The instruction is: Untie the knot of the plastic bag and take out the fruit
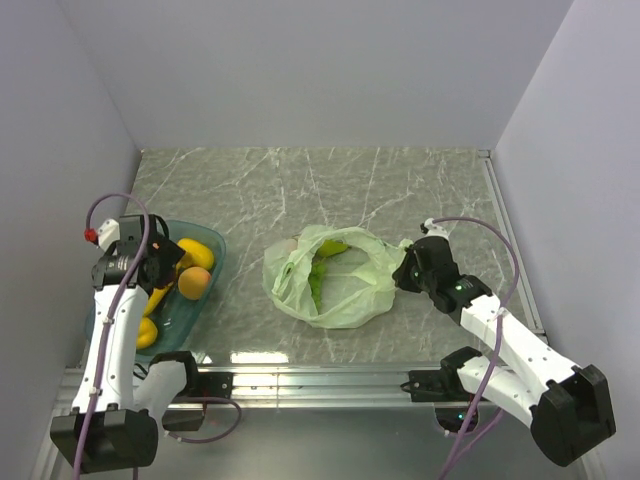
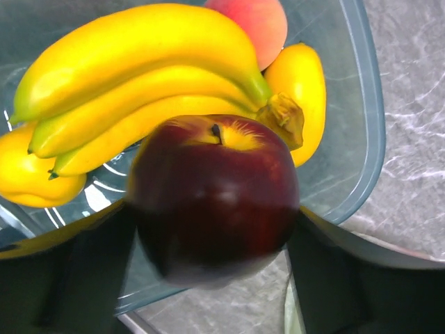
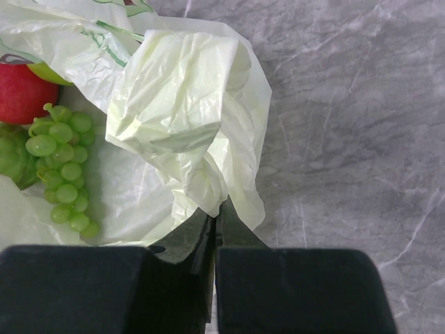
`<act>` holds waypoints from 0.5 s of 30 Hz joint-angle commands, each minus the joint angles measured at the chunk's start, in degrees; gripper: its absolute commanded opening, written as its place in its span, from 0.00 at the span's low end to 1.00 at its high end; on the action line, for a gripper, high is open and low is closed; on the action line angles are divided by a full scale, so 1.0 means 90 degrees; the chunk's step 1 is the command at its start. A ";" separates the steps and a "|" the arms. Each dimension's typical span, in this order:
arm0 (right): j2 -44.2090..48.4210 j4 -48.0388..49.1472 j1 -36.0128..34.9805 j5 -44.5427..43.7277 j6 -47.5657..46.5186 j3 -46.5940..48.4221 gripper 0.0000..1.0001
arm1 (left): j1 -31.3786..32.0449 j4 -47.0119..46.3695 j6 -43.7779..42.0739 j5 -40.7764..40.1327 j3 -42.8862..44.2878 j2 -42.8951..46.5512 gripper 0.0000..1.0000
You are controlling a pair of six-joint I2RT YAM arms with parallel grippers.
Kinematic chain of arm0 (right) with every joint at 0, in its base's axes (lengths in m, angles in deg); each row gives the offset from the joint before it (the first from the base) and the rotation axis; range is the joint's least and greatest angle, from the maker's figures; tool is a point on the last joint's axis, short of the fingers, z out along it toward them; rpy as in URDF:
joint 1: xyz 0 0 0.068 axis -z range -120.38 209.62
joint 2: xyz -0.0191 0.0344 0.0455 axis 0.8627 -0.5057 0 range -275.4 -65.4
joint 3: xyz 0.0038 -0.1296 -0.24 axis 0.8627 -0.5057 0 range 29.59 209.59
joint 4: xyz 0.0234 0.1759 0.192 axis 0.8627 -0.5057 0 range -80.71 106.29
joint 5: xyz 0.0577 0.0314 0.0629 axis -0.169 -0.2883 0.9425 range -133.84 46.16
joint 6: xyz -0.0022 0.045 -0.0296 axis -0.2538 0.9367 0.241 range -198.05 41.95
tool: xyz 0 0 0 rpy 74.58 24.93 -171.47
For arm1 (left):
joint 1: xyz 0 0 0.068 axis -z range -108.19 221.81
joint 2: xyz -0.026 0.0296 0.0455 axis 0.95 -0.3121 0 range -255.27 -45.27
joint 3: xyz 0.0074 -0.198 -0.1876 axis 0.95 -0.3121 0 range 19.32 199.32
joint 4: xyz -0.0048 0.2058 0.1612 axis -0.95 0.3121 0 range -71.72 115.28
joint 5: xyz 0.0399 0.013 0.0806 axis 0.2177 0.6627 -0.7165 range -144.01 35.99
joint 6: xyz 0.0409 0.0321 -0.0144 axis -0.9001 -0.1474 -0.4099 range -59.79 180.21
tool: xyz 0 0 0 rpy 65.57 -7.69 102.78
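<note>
left gripper (image 2: 211, 278) is letting go of the red apple (image 2: 215, 195) above the tray (image 2: 363, 139). right gripper (image 3: 215, 223) is closed on the plastic bag (image 3: 181, 104).

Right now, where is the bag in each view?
Top external: the bag lies mid-table, with the right gripper at its right edge.
Left wrist: not in it; the left gripper is letting go of an apple over the tray.
Right wrist: the bag fills the upper left, a fold pinched by the gripper at bottom centre.
Shared landmark: the grey marble table, seen in all three.
</note>
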State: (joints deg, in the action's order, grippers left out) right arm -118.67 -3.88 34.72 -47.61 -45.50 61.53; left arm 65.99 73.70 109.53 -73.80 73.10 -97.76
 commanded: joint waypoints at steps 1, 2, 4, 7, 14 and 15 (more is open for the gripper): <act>0.0090 0.0092 0.0140 0.0057 -0.0209 0.0298 0.00 | -0.0036 0.0161 0.0360 0.0041 0.0069 0.0168 0.92; 0.0080 0.0082 0.0150 0.0077 -0.0219 0.0298 0.00 | -0.0036 0.0209 0.0369 -0.0007 0.0098 0.0178 0.99; 0.0080 0.0092 0.0199 0.0126 -0.0238 0.0298 0.00 | -0.0036 0.0258 0.0302 -0.0096 0.0138 0.0226 0.99; 0.0070 0.0092 0.0219 0.0155 -0.0239 0.0298 0.00 | -0.0036 0.0307 0.0272 -0.0086 0.0177 0.0295 0.99; 0.0109 0.0082 0.0219 0.0116 -0.0239 0.0289 0.00 | 0.0168 -0.0471 -0.0546 0.1133 0.0275 0.0480 0.99; 0.0119 0.0082 0.0228 0.0116 -0.0258 0.0289 0.00 | 0.0410 -0.0590 -0.0577 0.1270 0.0304 0.0519 0.99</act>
State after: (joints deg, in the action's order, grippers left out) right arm -118.67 -3.88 36.31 -46.12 -46.90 61.53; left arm 66.88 73.81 108.28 -68.73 73.10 -94.72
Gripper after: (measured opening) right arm 0.010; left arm 0.993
